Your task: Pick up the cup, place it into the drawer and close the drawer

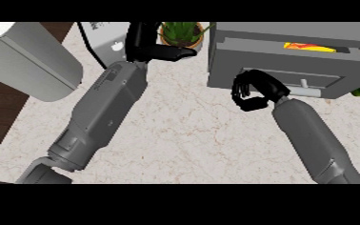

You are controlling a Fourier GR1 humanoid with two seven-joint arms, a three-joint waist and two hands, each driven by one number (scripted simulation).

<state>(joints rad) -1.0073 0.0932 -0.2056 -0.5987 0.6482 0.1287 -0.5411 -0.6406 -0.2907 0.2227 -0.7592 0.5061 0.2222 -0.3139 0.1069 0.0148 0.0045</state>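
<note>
The cup shows nowhere on the counter, and whether the yellow and red thing (309,47) in the open drawer (281,40) is it cannot be told, since only a sliver shows above the drawer's front edge. The left hand (151,47) covers part of the potted plant (184,32) and of the white appliance (105,40) at the far edge. The right hand (255,91) hides part of the drawer unit's lower front, and the unit's right side is cut off.
</note>
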